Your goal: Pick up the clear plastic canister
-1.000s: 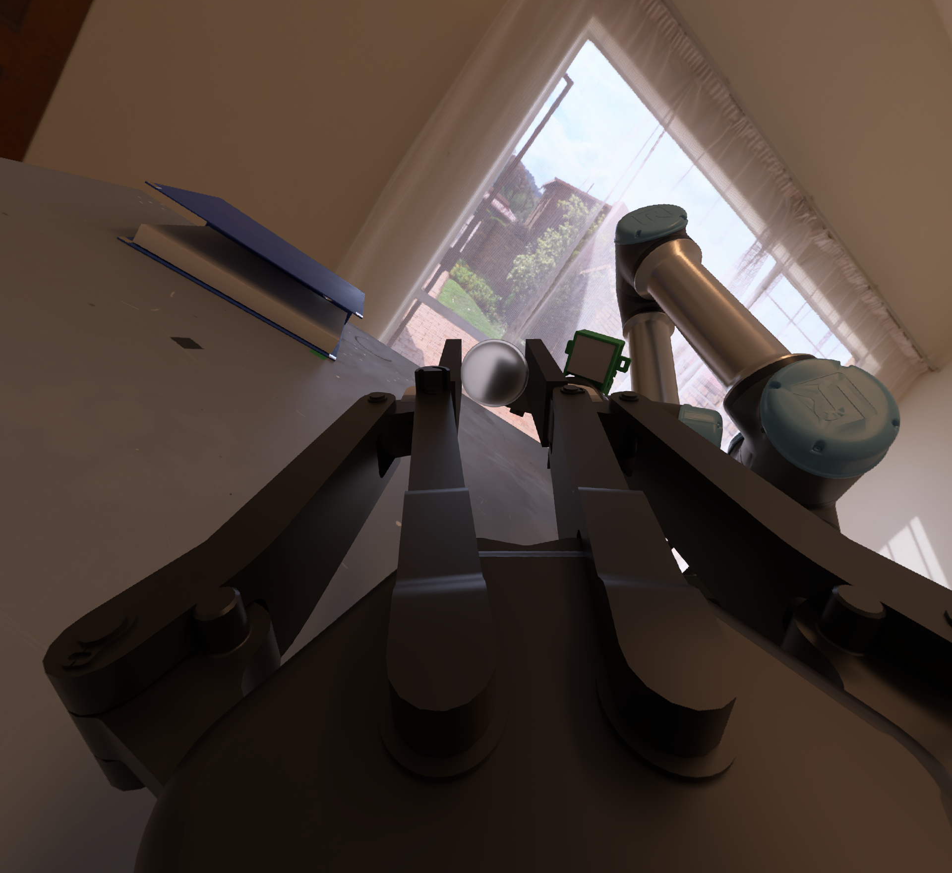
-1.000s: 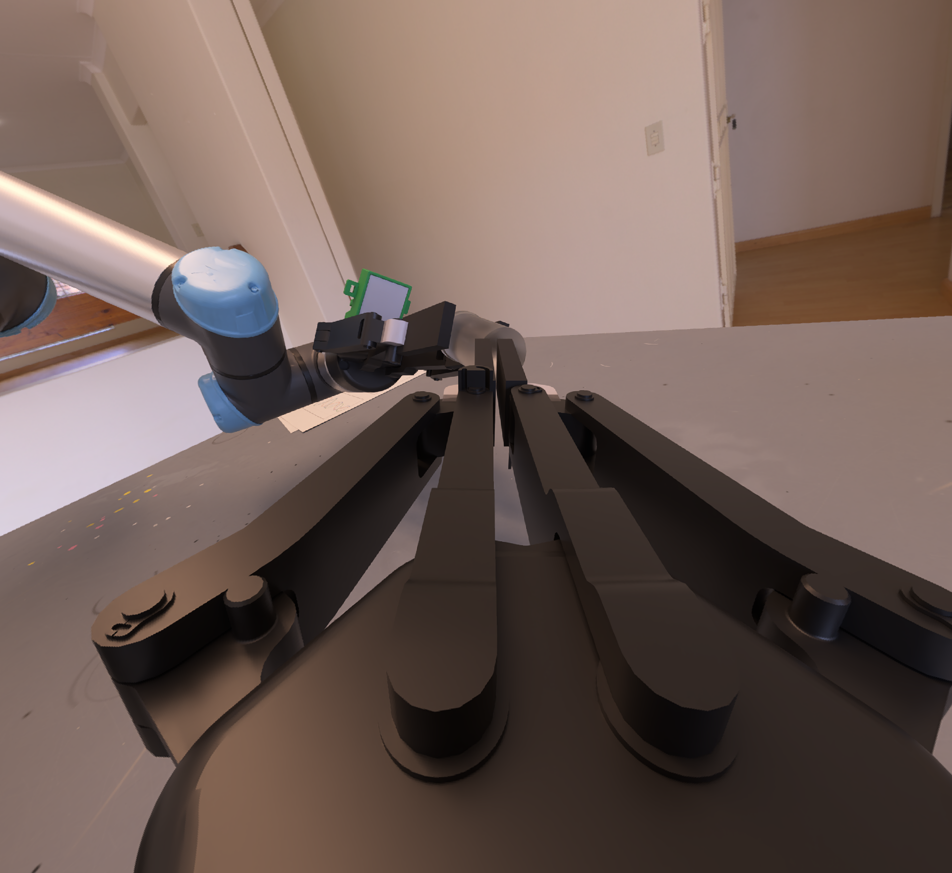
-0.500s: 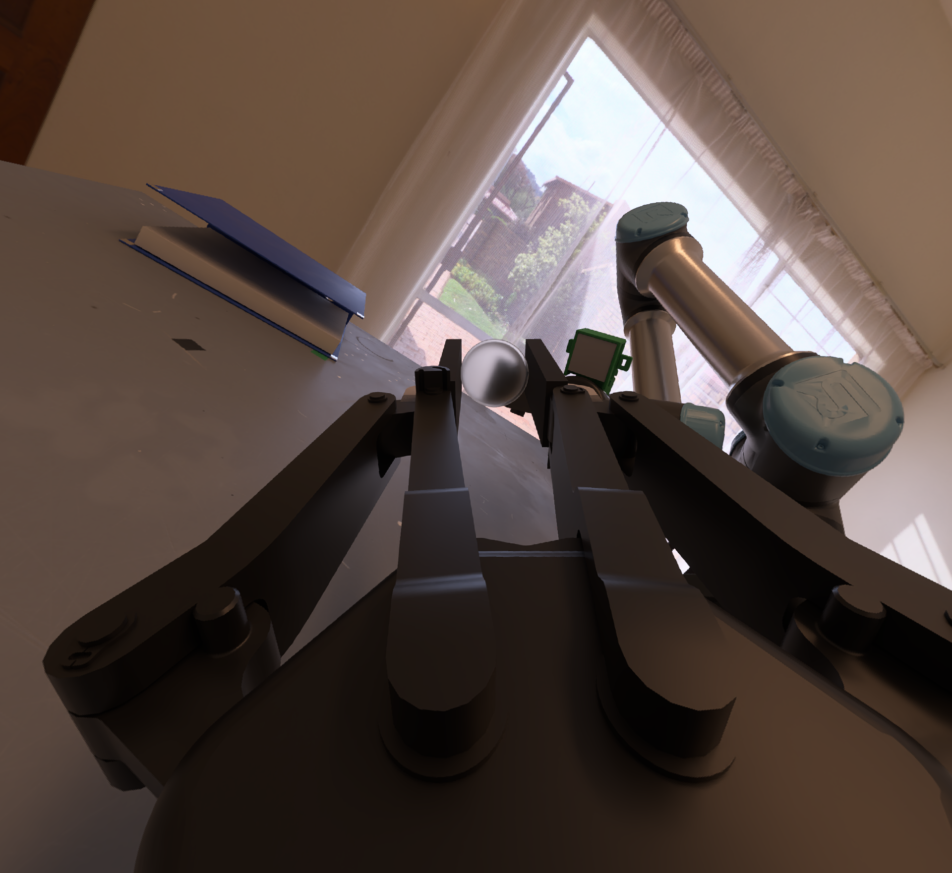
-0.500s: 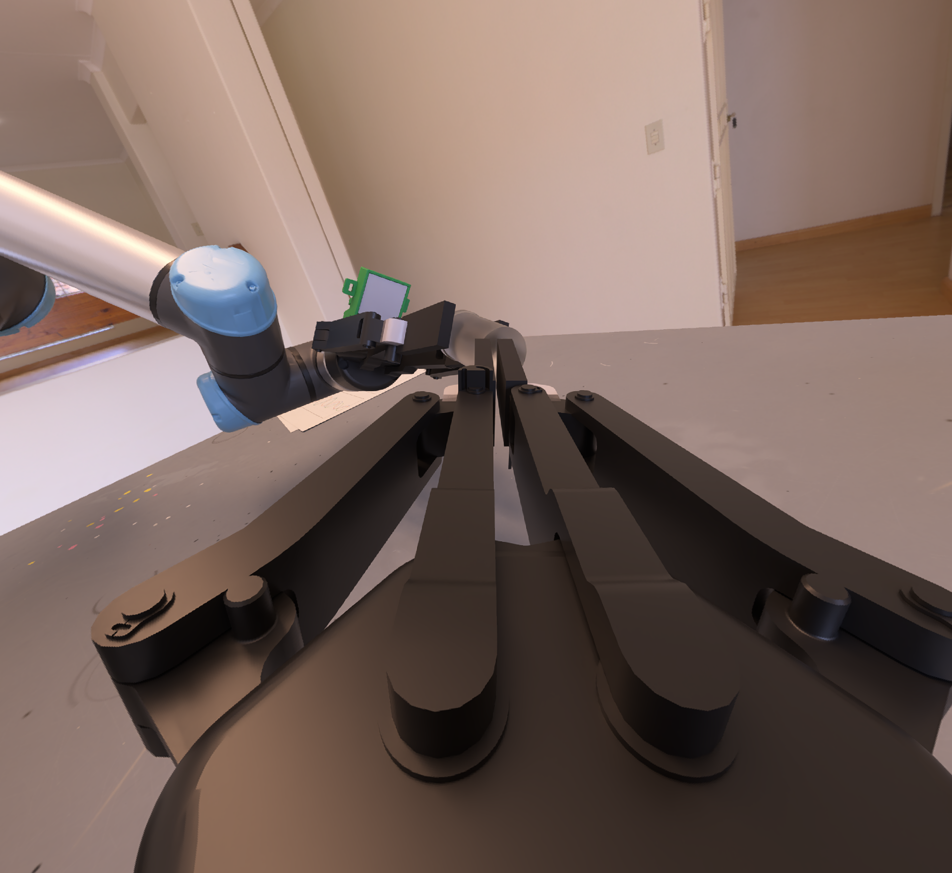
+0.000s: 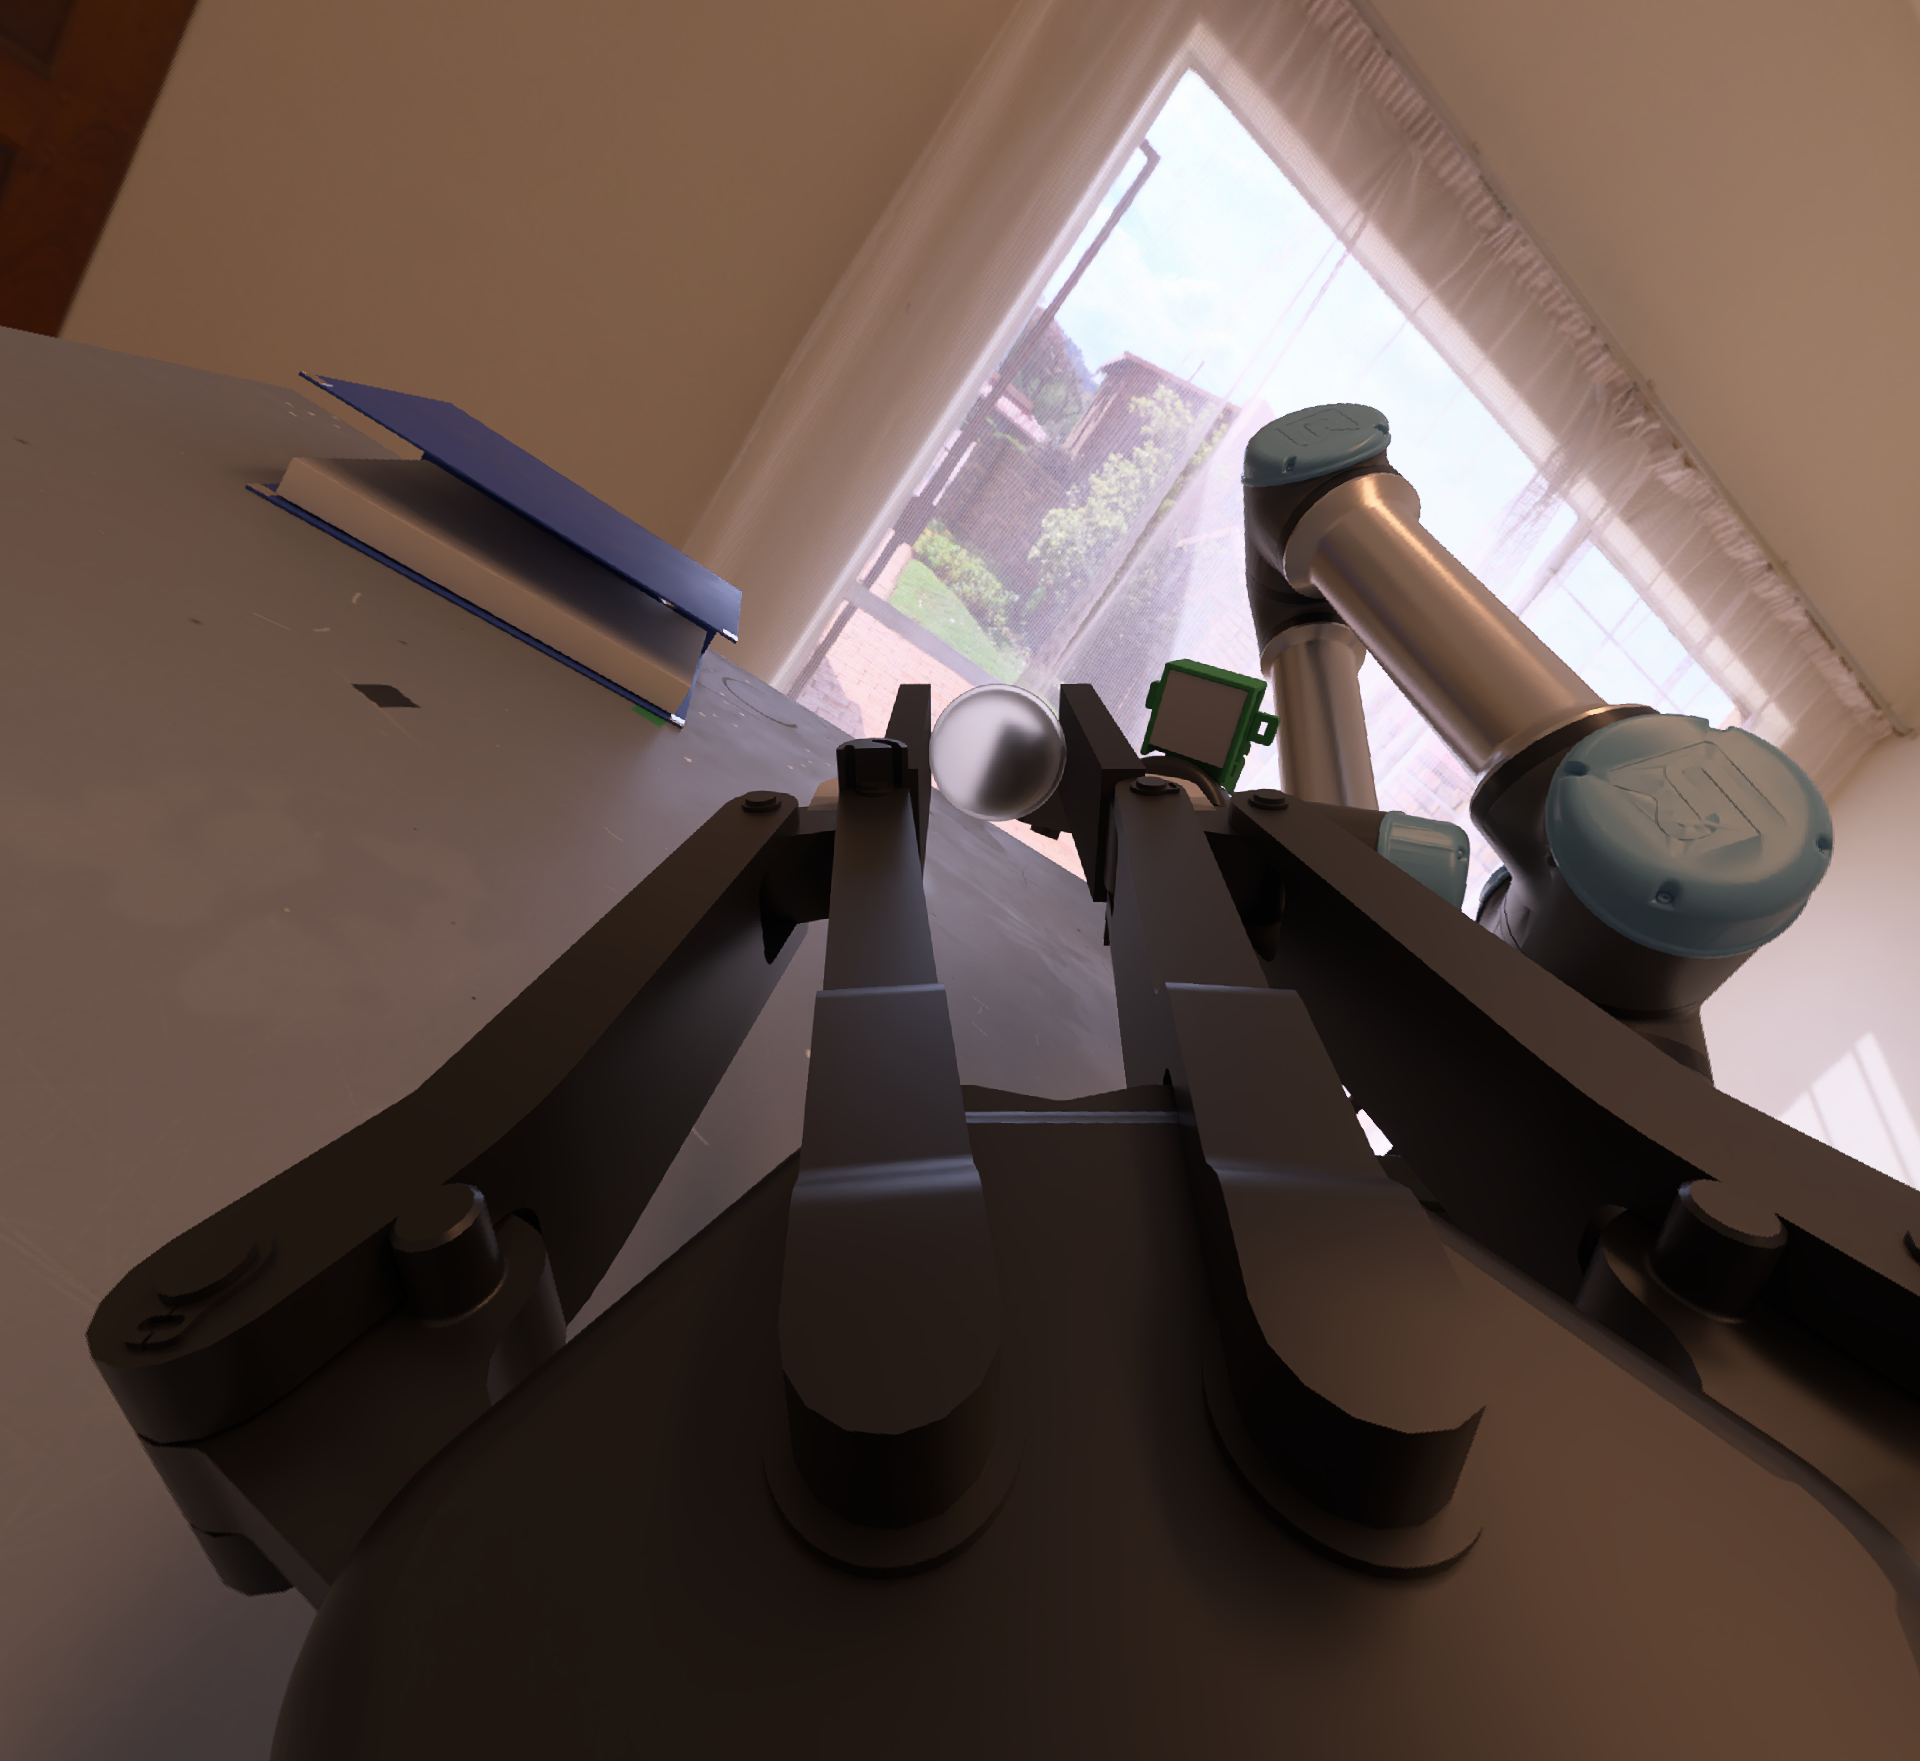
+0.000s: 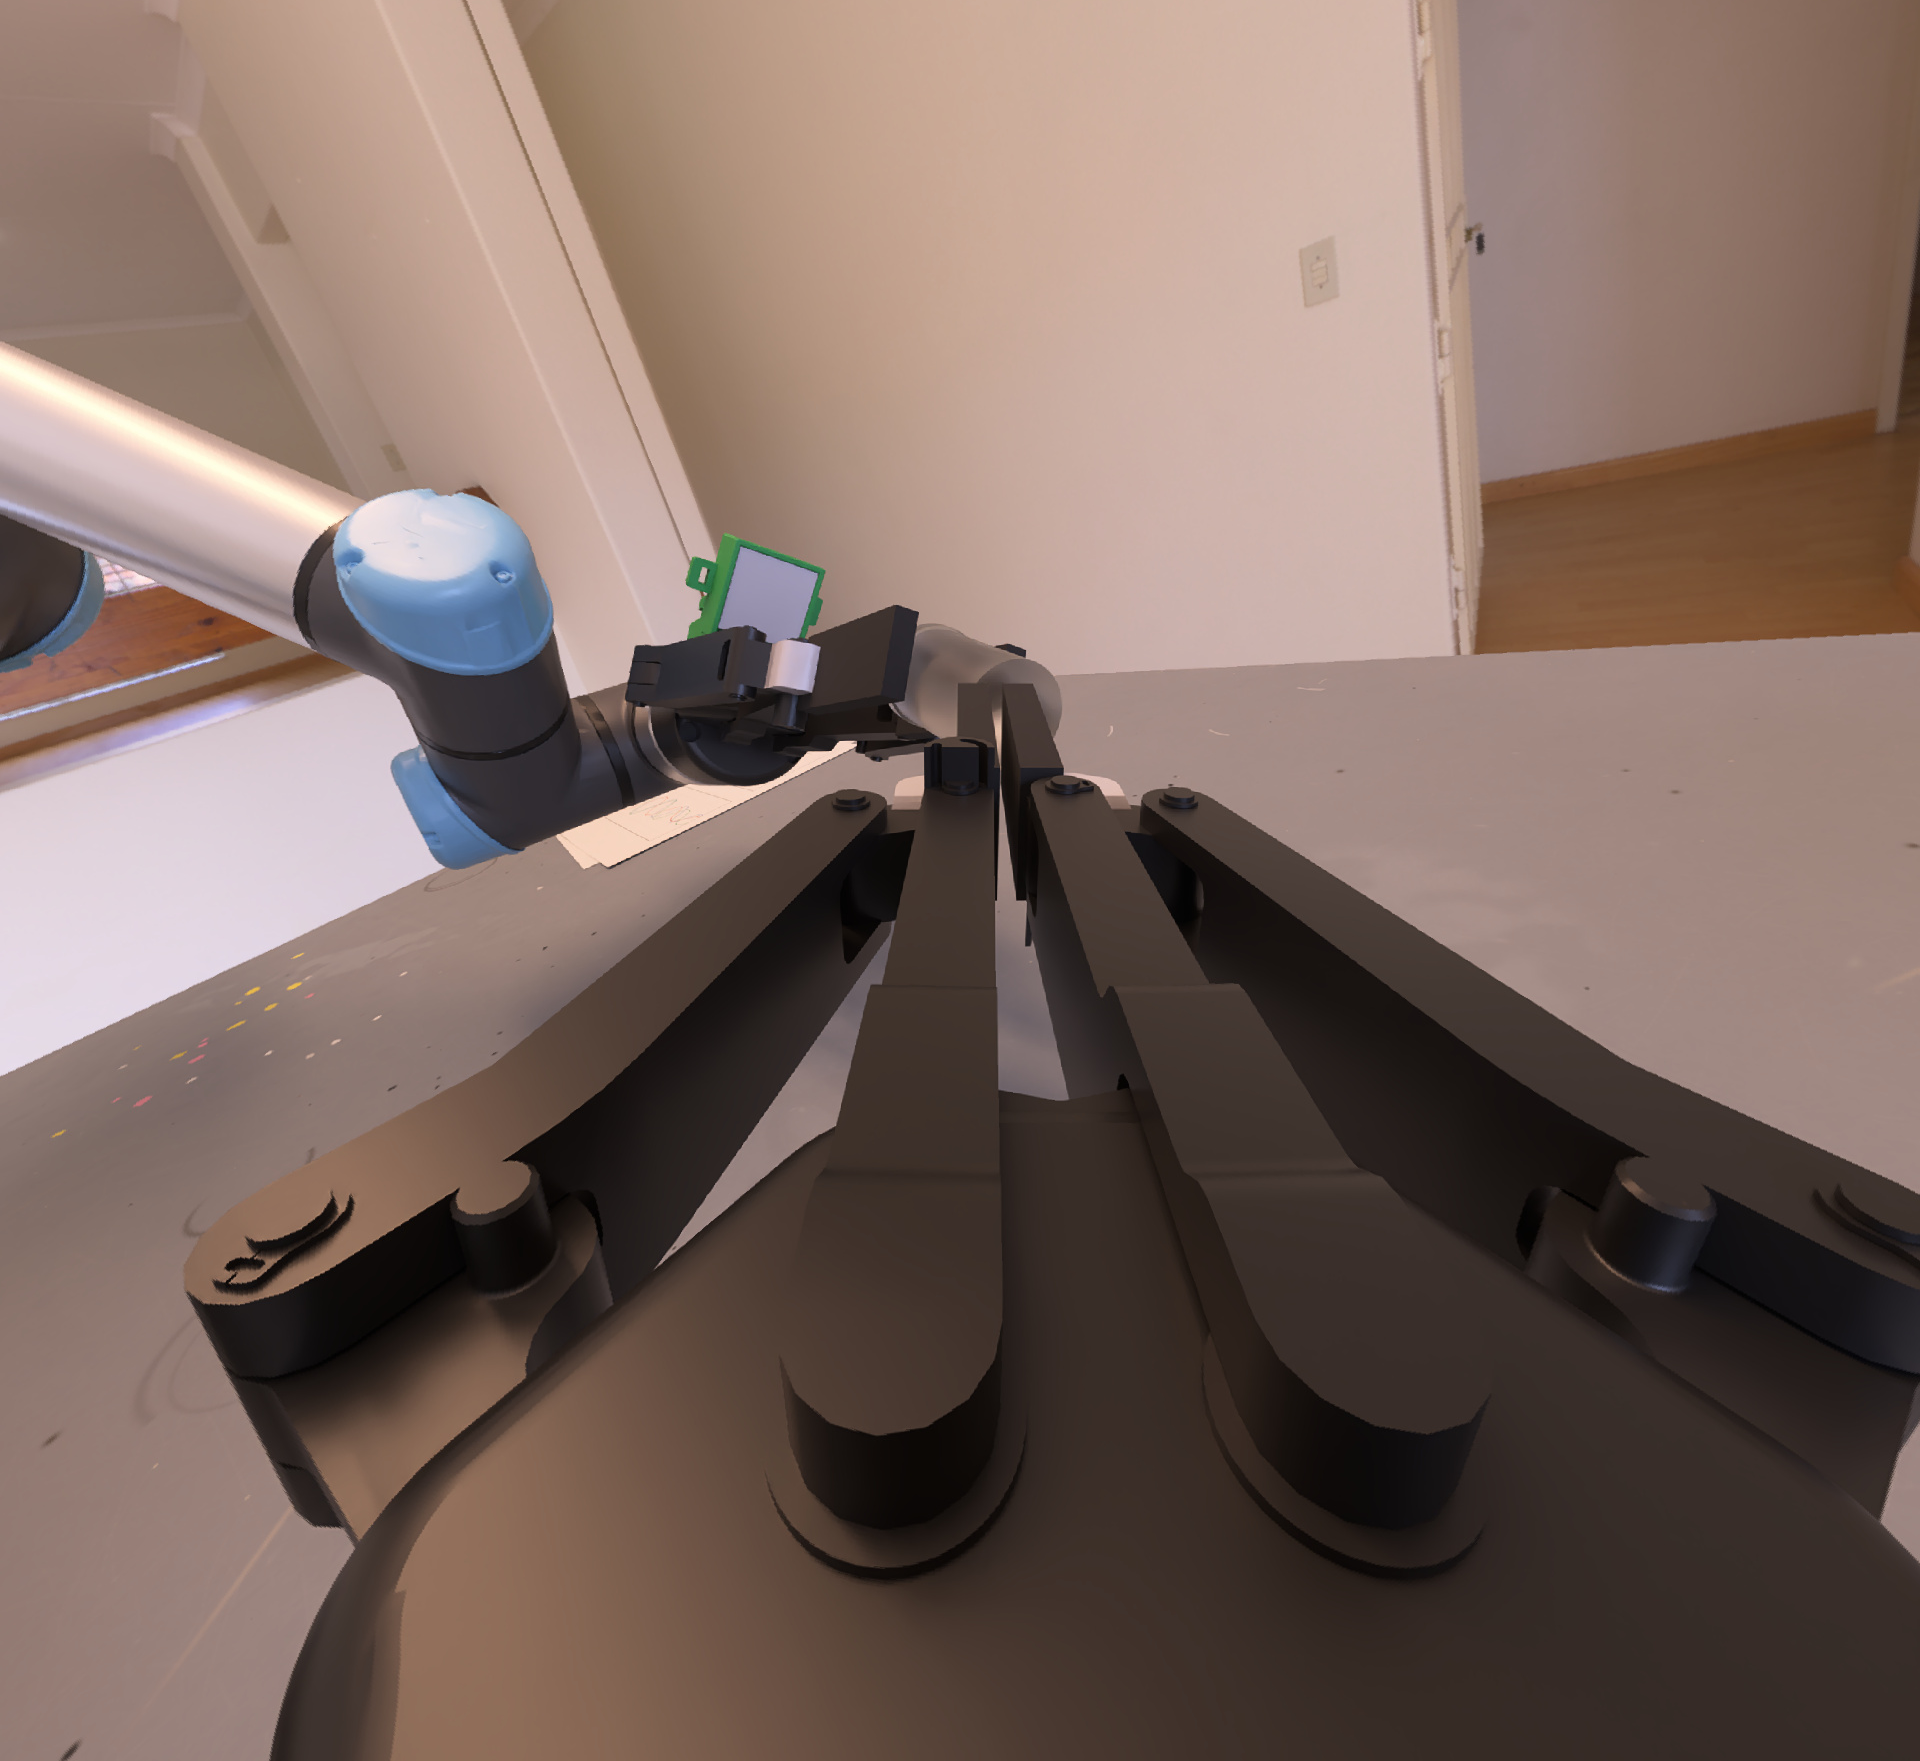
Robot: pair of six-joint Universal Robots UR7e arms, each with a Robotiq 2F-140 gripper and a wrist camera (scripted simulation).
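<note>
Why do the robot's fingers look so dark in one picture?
Left wrist view: the bright window shines from behind, so the left gripper looks shadowy, and the canister between its fingers gleams. Right wrist view: softer, even room light; the right gripper shows clearer. Both views keep straight edges straight.

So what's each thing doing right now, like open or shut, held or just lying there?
Left gripper: shut on the canister.
Canister: held between the left gripper's fingertips, lying sideways, round end toward the camera.
Right gripper: shut, holding nothing.
Blue book: lying on the table, top cover lifted partly open.
Paper sheet: lying flat on the table under the left arm.
Table: grey, bearing the book and paper.
</note>
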